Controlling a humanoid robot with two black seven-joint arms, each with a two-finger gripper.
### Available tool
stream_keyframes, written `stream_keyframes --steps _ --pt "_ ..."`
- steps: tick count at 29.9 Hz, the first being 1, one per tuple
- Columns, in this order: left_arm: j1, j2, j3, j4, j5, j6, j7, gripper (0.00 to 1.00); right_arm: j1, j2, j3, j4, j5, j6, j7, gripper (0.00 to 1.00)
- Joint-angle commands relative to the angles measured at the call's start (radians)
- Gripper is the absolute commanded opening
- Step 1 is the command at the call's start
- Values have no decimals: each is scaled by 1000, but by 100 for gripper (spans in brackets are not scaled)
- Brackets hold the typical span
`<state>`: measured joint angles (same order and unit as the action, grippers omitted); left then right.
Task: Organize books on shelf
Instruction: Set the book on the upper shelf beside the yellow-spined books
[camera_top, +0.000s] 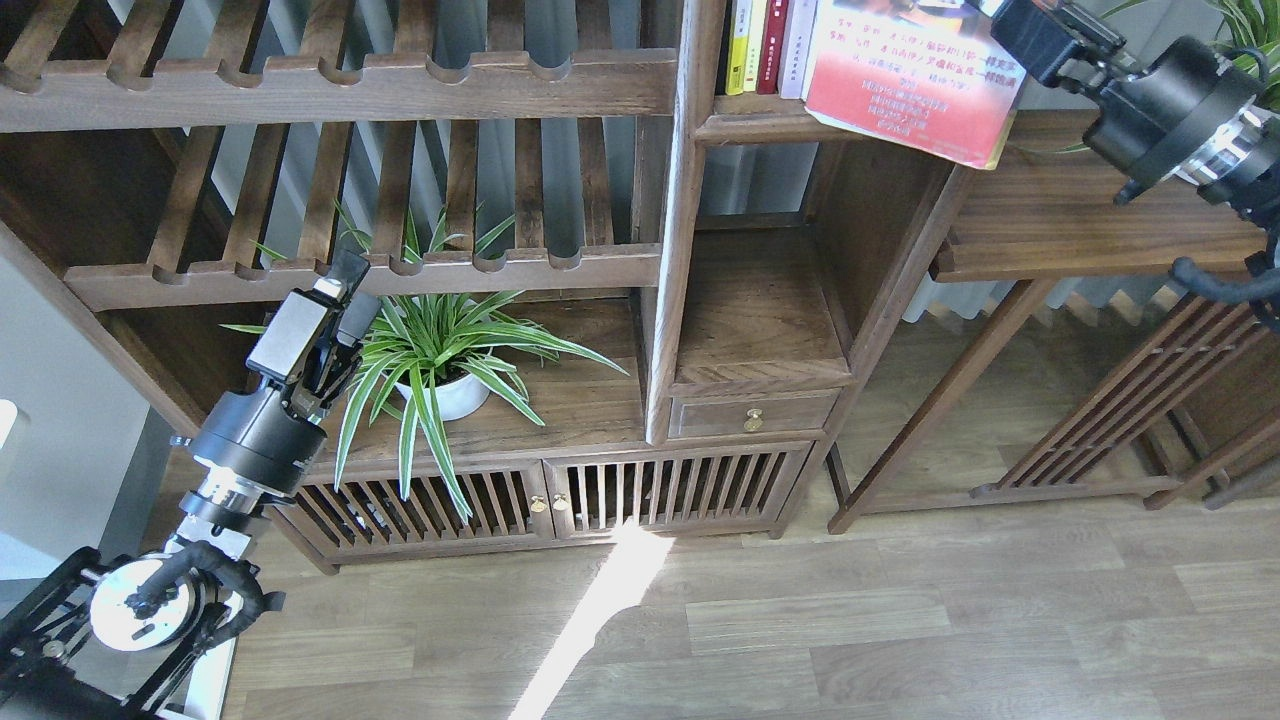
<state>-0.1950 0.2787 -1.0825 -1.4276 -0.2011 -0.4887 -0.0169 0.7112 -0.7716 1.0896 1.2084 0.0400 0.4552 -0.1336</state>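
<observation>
Red-covered book (912, 85) hung tilted at top right of frame, lower corner overhanging the narrow cubby shelf (765, 103), beside upright books (768, 45). Right pincer (985, 8) at top edge pinched it. Left pincer (345, 285) at left, near spider plant (450, 345); fingers' spacing unclear.

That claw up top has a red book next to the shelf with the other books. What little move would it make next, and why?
Probably a small shift up and to the right, with the red book still tilted. It hangs tilted in the right claw, overlapping the cubby's right side, while the shelved books stand upright on the shelf. It likely needs to clear them before it can slide in beside them.
</observation>
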Motion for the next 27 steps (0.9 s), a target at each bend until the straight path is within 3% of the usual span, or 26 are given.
stream_keyframes --steps 1,19,27 --pt "2 -1 3 1 2 0 0 92 25 0 0 -3 0 -65 -15 3" --pt "8 -10 6 13 3 0 0 92 94 15 -10 -10 -101 -300 -21 3" --pt "8 -10 6 15 3 0 0 92 152 106 -14 -17 -186 -437 -21 3"
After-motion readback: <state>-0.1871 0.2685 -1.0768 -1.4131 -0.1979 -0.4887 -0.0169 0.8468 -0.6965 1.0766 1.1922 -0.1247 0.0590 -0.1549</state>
